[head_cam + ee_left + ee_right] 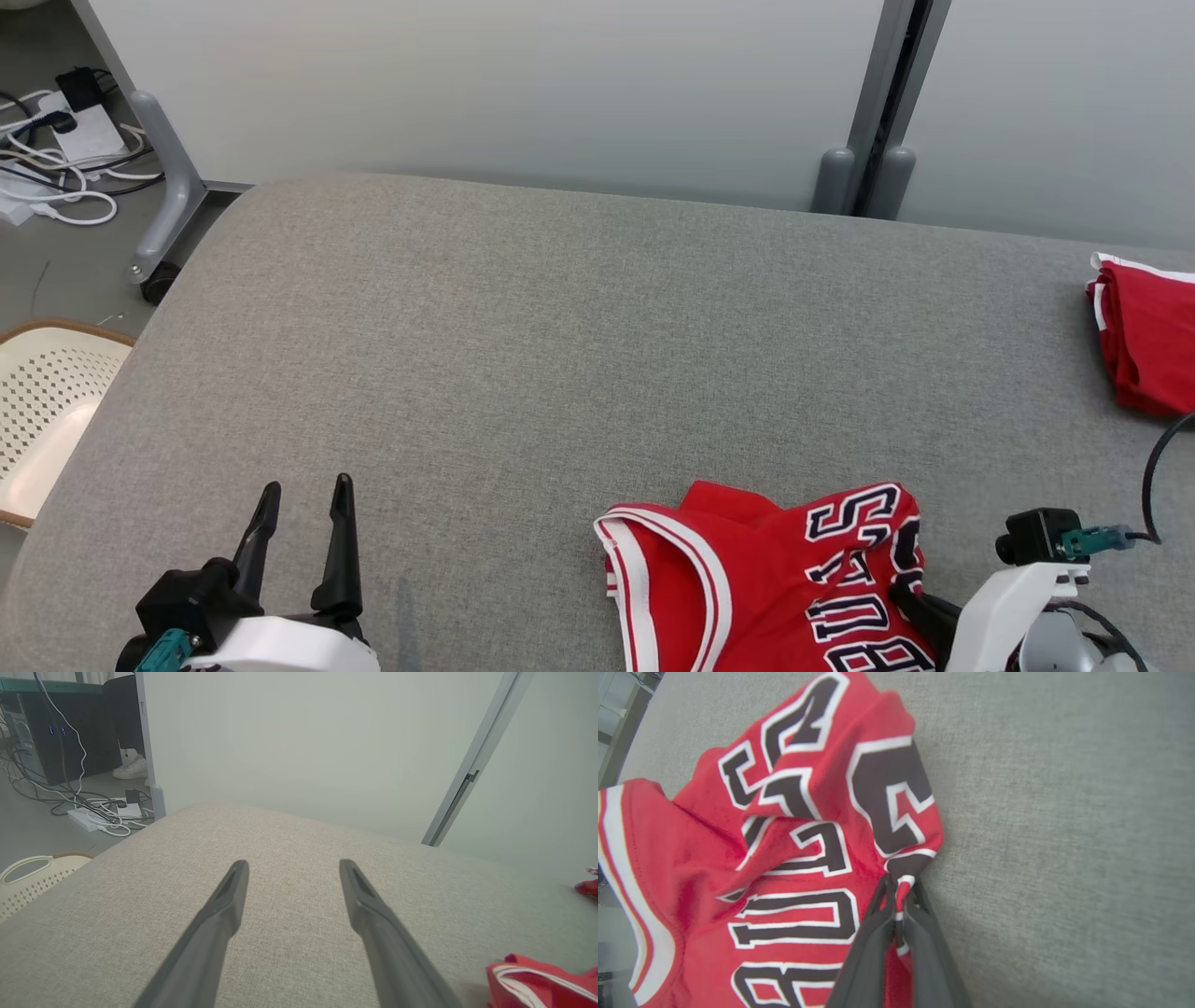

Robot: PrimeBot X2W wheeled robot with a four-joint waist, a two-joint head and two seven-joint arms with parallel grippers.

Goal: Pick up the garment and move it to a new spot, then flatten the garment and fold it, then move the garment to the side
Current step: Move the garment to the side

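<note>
The garment [775,579] is a red jersey with black and white lettering and white trim, crumpled at the near edge of the grey padded table [560,355]. My right gripper [899,891] is shut on a fold at the jersey's right edge [808,849]; in the head view its dark fingers [920,607] press into that edge. At the lower left my left gripper [303,490] stands open above bare table, well left of the jersey. Its own view has both fingers spread [294,863] and a corner of the jersey [537,980] at the lower right.
Another folded red garment [1144,331] lies at the table's far right edge. A cream perforated basket [42,411] stands on the floor to the left. Cables and a power strip [65,140] lie beyond the table's far left corner, by a wheeled partition leg [168,196].
</note>
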